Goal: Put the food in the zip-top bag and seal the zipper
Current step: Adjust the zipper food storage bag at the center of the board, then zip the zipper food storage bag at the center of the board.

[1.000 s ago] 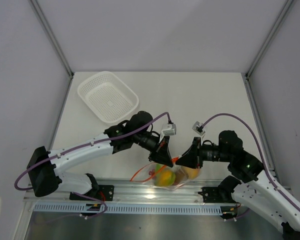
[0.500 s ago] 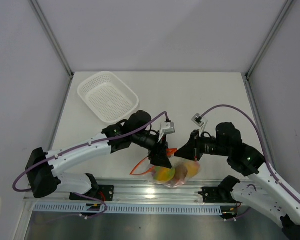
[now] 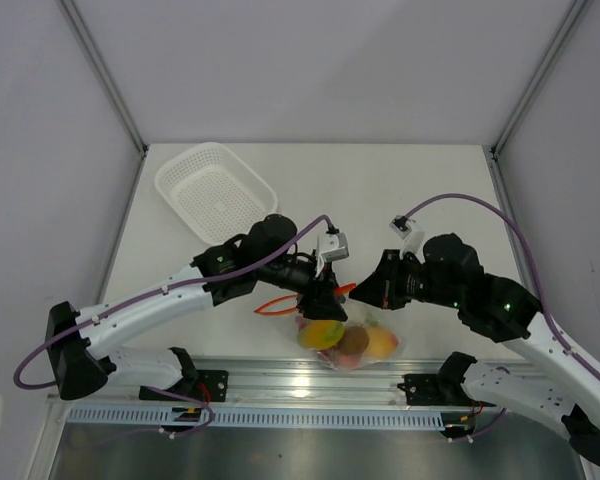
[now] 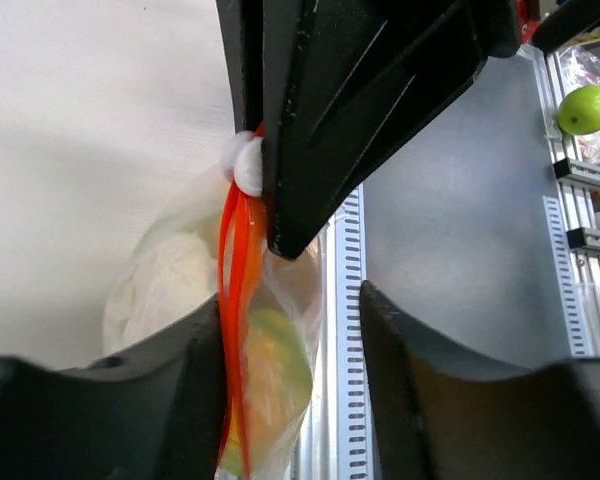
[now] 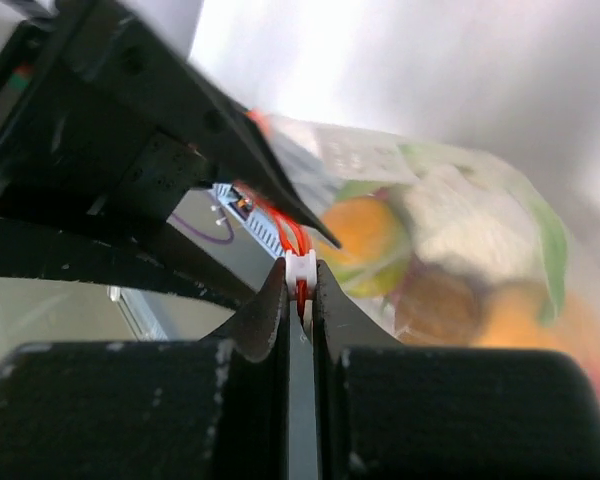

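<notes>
**Operator:** Where is the zip-top bag (image 3: pixel 346 346), and what can be made out inside it?

**Technician:** It sits between the two arms at the near edge of the table (image 3: pixel 410 200), partly over the metal rail (image 3: pixel 280 380). Whether its bottom rests on anything cannot be told. Through the crinkled plastic the top view shows the mango (image 3: pixel 320 333), the brown piece (image 3: pixel 353 341) and the peach-coloured piece (image 3: pixel 381 344). The right wrist view adds a blurred white-and-green piece (image 5: pixel 465 225). The other food cannot be separated.

**Operator:** How do the fingers stand?

**Technician:** The right gripper (image 5: pixel 300 278) has its fingers pressed together on the white slider (image 5: pixel 300 265) of the zipper (image 4: pixel 234 300). The left gripper (image 4: pixel 288 300) has its fingers apart, and the bag fills most of the gap. In the top view the dark fingers show beside the orange strip.

**Operator:** Is the mouth sealed?

**Technician:** That cannot be told. A loop of the strip sticks out to the left of the left gripper, and the grippers cover part of the rest. The white mesh basket (image 3: pixel 216 192) stands far left, well apart.
</notes>
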Tool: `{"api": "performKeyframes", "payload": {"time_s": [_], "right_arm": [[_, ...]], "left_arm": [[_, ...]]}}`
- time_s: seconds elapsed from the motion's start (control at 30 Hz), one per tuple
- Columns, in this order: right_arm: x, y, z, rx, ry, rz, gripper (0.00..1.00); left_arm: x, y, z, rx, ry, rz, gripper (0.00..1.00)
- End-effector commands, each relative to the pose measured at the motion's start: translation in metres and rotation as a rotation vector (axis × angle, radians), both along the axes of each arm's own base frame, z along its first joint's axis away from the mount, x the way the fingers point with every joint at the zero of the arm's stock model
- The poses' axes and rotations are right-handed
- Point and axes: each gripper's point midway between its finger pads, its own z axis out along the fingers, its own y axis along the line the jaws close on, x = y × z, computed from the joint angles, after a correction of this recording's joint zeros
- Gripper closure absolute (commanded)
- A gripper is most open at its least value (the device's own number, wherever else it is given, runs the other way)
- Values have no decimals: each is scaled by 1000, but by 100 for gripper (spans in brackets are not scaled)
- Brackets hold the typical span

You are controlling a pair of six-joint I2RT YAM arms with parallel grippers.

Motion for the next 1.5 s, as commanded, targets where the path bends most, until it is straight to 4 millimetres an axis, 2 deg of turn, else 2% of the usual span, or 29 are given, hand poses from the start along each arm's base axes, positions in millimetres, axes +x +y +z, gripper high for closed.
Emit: {"api": "performKeyframes", "payload": {"time_s": [0.0, 0.03, 0.07, 0.13, 0.17, 0.27, 0.5, 0.53, 0.57, 0.6, 0.67, 0.8, 0.83, 1.07, 1.47], "right_arm": [[19, -11, 5, 24, 45, -191, 100], [20, -13, -8, 0, 69, -217, 100], [21, -15, -13, -6, 76, -232, 100], [24, -17, -27, -22, 109, -269, 100], [24, -18, -29, -24, 113, -274, 100], [24, -18, -32, -33, 122, -277, 100], [26, -29, -27, -93, 59, -280, 100], [24, -27, -27, -97, 43, -247, 95], [23, -26, -28, -113, -7, -198, 81], [20, -25, -29, -116, -29, -164, 75], [16, -25, -35, -136, -75, -99, 69], [4, -19, -51, -98, -122, -3, 69], [0, -20, -47, -69, -143, 10, 69], [-16, -14, -58, 20, -175, 97, 72], [-16, -22, -62, 12, -158, 58, 72]], "left_arm": [[1, -6, 3, 4, -19, -18, 53], [-1, -5, -3, 20, -1, -28, 58], [-2, -6, -6, 23, 7, -40, 70], [-7, -8, -19, 46, 45, -73, 81], [-7, -9, -24, 57, 58, -81, 88], [-7, -14, -41, 92, 88, -90, 99], [-9, -19, -36, 62, 87, -108, 99], [-10, -18, -34, 55, 86, -114, 99], [-14, -18, -31, 41, 87, -137, 99], [-16, -17, -30, 37, 91, -146, 99], [-17, -16, -28, 27, 92, -155, 99], [-17, -12, -32, 25, 111, -157, 99], [-16, -12, -32, 20, 111, -156, 99], [-16, -11, -32, 13, 122, -153, 99], [-15, -6, -28, 5, 114, -149, 99]]}}
